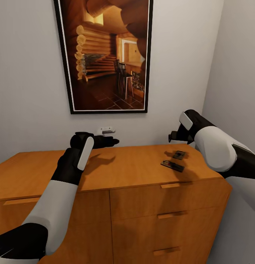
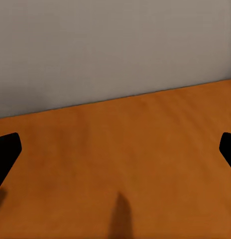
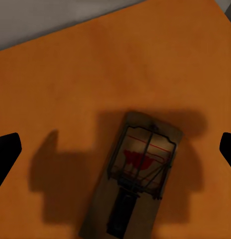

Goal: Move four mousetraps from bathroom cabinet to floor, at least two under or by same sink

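From my head camera I stand before the cabinet (image 1: 116,176), its orange-brown top carrying two mousetraps near its right-hand end: one mousetrap (image 1: 172,165) closer to the front edge, the other mousetrap (image 1: 179,155) just behind it toward the wall. My right gripper (image 1: 174,137) hangs above that rear trap; here I cannot tell how its jaws stand. My left gripper (image 1: 112,140) hovers over the back of the cabinet top, well apart from both traps, below the framed picture (image 1: 105,55) on the wall, with a small white fitting (image 1: 106,129) just behind it.

Through my left wrist camera I see bare cabinet wood and grey wall; a black fingertip (image 2: 7,154) sits at each side of the frame, so this pincer is spread wide and holds nothing.

Through my right wrist camera a mousetrap (image 3: 135,174) lies flat on the cabinet top, between my two fingertips (image 3: 6,154), which stand far apart: open and empty. The trap sits slightly skewed to my jaws. I judge the step in hand is the pick: I should turn the wrist to square with the board, descend straight, and close on its long wooden edges rather than the wire.
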Motion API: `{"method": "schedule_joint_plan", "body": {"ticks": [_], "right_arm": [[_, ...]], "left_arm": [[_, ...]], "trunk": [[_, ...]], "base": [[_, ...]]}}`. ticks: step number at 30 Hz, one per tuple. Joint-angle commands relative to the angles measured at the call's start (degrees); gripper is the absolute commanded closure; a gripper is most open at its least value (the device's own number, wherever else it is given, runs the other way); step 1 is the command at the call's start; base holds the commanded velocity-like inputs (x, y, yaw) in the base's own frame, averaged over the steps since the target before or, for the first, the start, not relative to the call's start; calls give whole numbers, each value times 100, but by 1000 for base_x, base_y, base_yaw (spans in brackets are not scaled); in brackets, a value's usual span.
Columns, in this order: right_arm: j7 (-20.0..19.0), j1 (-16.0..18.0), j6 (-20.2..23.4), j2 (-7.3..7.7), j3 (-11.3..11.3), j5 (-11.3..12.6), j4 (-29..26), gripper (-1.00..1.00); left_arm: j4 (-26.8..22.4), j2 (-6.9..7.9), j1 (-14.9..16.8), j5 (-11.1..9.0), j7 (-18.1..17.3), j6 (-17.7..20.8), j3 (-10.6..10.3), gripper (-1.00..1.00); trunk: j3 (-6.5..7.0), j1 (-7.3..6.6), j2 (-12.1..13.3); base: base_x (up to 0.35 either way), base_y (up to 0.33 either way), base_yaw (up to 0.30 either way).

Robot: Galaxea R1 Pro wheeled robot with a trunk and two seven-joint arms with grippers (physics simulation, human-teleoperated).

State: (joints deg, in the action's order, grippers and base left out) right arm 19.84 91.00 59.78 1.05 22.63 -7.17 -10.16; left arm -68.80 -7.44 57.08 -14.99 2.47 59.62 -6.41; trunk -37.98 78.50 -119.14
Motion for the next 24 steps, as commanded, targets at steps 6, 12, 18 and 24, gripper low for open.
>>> {"method": "schedule_joint_plan", "body": {"ticks": [6,12,18,24], "right_arm": [[-6,6,22,15,42,-56,-4,-100],[-5,6,22,35,40,-56,-4,-100],[-6,6,22,49,40,-56,-4,-100],[-4,6,22,86,33,-56,-4,-100]], "left_arm": [[-2,-2,5,-34,26,17,-1,-100],[-2,-1,5,-31,26,16,-2,-100],[-2,0,5,-30,26,15,-1,-100],[-2,0,5,-30,26,15,-1,-100]], "trunk": [[-7,-1,-3],[-7,-1,-3],[-7,-1,-3],[-7,-1,-3]], "base": [[0,0,0],[0,0,0],[0,0,0],[0,0,0]]}}
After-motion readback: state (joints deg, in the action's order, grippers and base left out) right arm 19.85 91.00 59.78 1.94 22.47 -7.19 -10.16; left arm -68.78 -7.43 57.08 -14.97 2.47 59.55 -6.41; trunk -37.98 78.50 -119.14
